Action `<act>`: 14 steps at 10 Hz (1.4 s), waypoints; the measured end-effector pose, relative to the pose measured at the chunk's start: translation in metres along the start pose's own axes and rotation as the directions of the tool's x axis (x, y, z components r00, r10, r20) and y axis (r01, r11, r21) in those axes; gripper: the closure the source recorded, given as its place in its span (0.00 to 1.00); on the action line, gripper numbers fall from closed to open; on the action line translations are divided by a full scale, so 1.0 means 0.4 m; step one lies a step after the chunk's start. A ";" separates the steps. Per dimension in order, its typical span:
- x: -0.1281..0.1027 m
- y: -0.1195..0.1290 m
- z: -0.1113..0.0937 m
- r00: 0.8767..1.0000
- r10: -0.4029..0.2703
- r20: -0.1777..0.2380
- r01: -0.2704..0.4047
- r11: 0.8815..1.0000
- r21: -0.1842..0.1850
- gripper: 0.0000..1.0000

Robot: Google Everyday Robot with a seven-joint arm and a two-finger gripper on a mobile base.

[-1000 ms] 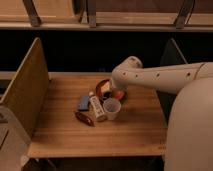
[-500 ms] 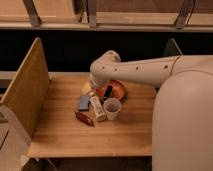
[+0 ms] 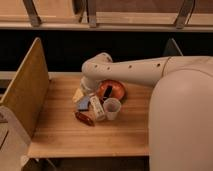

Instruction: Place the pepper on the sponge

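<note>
A dark red, elongated pepper (image 3: 84,118) lies on the wooden table (image 3: 60,135), at the front of a small cluster of items. Just behind it sits a blue sponge (image 3: 83,103), with a pale yellow piece (image 3: 78,94) beyond that. My white arm reaches in from the right and bends down over the cluster. The gripper (image 3: 102,92) hangs at the arm's end, low over the back of the cluster beside an orange bowl, behind and to the right of the sponge. The arm hides most of it. The pepper lies apart from the gripper.
An orange bowl (image 3: 116,90) stands behind a white cup (image 3: 111,108), and a light packet (image 3: 97,108) lies between cup and sponge. A tall wooden side panel (image 3: 25,97) walls the table's left. A dark gap and shelf rail run behind the table.
The arm has swung leftward across the table, and its end has come down over the cluster near the bowl. The pale yellow piece has moved left, away from the bowl; the other objects have stayed about where they were.
</note>
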 end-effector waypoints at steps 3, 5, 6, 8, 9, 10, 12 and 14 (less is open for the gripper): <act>-0.021 -0.005 -0.004 1.000 -0.020 0.016 0.020 1.000 -0.019 0.20; -0.027 0.034 0.014 0.995 -0.096 -0.025 0.094 0.994 -0.063 0.20; -0.015 0.065 0.026 0.988 -0.142 -0.067 0.136 0.986 -0.093 0.20; 0.020 0.105 0.036 0.965 -0.215 -0.148 0.195 0.972 -0.134 0.20; 0.042 0.112 0.038 0.953 -0.236 -0.188 0.212 0.967 -0.141 0.20; 0.066 0.118 0.040 0.943 -0.249 -0.222 0.220 0.964 -0.147 0.20; 0.110 0.125 0.048 0.931 -0.252 -0.265 0.214 0.963 -0.164 0.20; 0.134 0.134 0.055 0.929 -0.247 -0.275 0.202 0.962 -0.181 0.20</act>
